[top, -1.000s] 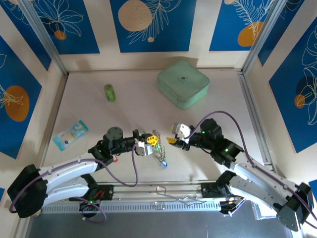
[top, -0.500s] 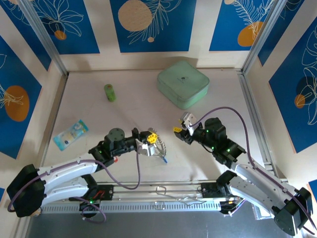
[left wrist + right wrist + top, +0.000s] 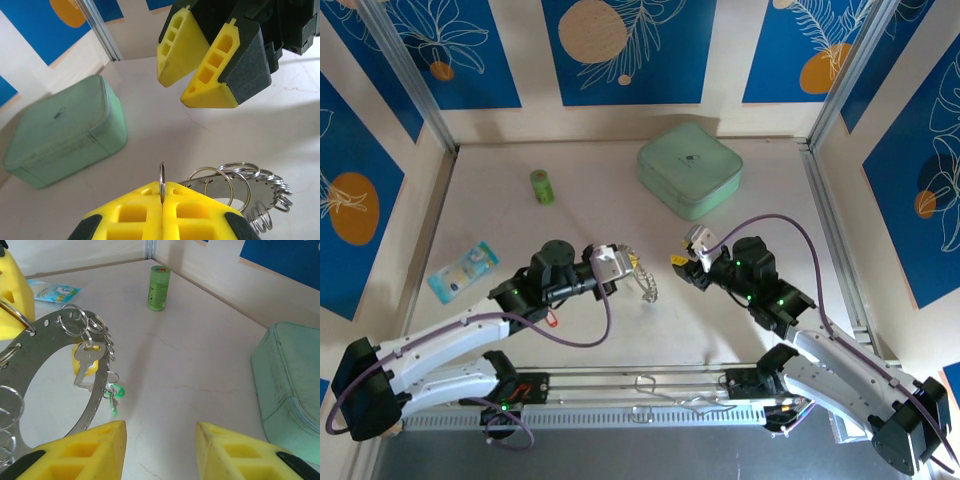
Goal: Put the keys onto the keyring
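Observation:
The keyring is a wide silvery band with small split rings along its rim, held edge-up above the table. My left gripper is shut on one of its split rings; in the top view this gripper is just left of the ring. Two keys hang from the band: a silver key with a yellow tag and one with a pale green tag. My right gripper is open with nothing between its fingers, facing the ring from the right. Its fingers hang close beside the ring.
A pale green box sits at the back, right of centre. A green cylinder stands at the back left, and a blue packet lies at the left. A small red item lies beside the left arm.
My left gripper has lifted the keyring up and back, turning it more on edge. The right gripper drew away from the ring, staying open.

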Robot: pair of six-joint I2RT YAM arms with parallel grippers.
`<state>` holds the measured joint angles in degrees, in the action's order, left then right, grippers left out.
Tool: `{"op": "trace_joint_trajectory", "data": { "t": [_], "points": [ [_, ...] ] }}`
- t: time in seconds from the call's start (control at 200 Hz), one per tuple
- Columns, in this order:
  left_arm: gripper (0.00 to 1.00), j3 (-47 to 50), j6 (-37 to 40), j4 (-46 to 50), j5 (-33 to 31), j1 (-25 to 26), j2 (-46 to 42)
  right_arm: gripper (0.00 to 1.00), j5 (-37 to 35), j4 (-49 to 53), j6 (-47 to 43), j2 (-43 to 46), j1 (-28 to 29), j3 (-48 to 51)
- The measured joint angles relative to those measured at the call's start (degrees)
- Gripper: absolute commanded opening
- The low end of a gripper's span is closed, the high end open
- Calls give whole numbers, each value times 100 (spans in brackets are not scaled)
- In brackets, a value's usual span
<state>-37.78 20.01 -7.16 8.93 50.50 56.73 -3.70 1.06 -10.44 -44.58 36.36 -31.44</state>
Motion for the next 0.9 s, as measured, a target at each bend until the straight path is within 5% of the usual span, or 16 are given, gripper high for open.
{"op": "trace_joint_trajectory", "data": {
  "t": [0.51, 0.9],
  "points": [
    [0, -774, -1377, 1298, 96, -562, 46, 42, 55, 116, -83, -184, -2, -61],
    [0, -1097, -2135, 2586, -304, -1646, -632, 39, 90, 323, 184, -1672, 188, -1121]
  ]
}}
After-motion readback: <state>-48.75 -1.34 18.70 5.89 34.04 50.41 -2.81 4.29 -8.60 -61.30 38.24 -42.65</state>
